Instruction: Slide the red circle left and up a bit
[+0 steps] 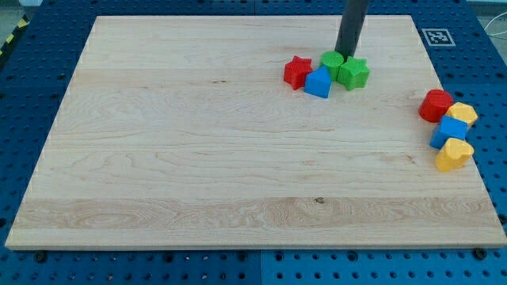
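The red circle [435, 105] lies near the view's right edge of the wooden board [198, 158], touching a yellow block [463, 114]. Below them sit a blue block [450, 131] and a yellow heart-like block [454, 154]. My tip [346, 53] is at the view's top, far to the left and above the red circle, right behind a green block [332, 61] and a green star [354, 74].
A red star [298, 72] and a blue block [318, 83] sit just left of the green pair. A fiducial tag [436, 36] is at the board's top right corner. Blue perforated table [32, 79] surrounds the board.
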